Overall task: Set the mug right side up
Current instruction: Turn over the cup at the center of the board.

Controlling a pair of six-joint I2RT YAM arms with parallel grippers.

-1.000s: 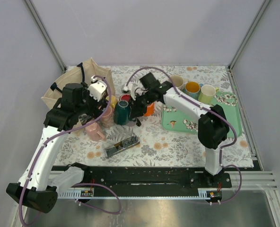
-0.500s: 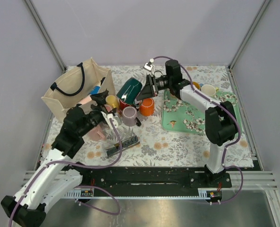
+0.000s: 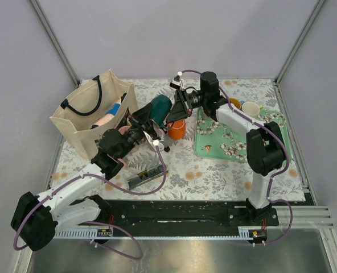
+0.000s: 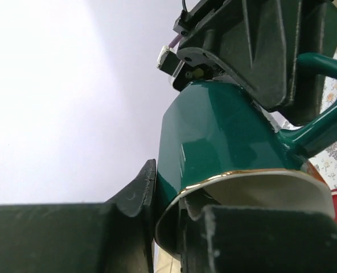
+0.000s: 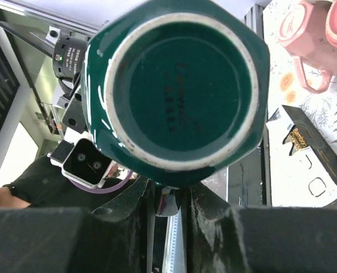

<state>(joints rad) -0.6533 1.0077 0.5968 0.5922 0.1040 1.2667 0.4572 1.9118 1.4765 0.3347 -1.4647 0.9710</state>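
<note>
Judging by how things lie, we put the task about midway. The mug (image 3: 159, 108) is off the worktop (image 3: 214, 176) and hangs in the air between the two arms, over the far middle of the cloth. It is neither upside down nor upright: it lies tilted on its side, with its base (image 5: 180, 85) turned toward the right wrist and its mouth toward the left arm.

We see the right claw (image 5: 168, 196) nearly closed under the mug, and from the left wrist view it seems to hold the handle (image 4: 322, 114), though the contact itself is partly hidden. The left claw (image 3: 147, 124) straddles the rim (image 4: 237, 173), one finger against the outer wall and the other across the mouth. We read it as clamped on the rim, with both arms sharing the mug.

What is done, as far as we can tell: the lift and the first part of the turn. What is left: one claw must let go, the other must swing the mouth upward, and the mug must be set on its base on the worktop and released.
</note>
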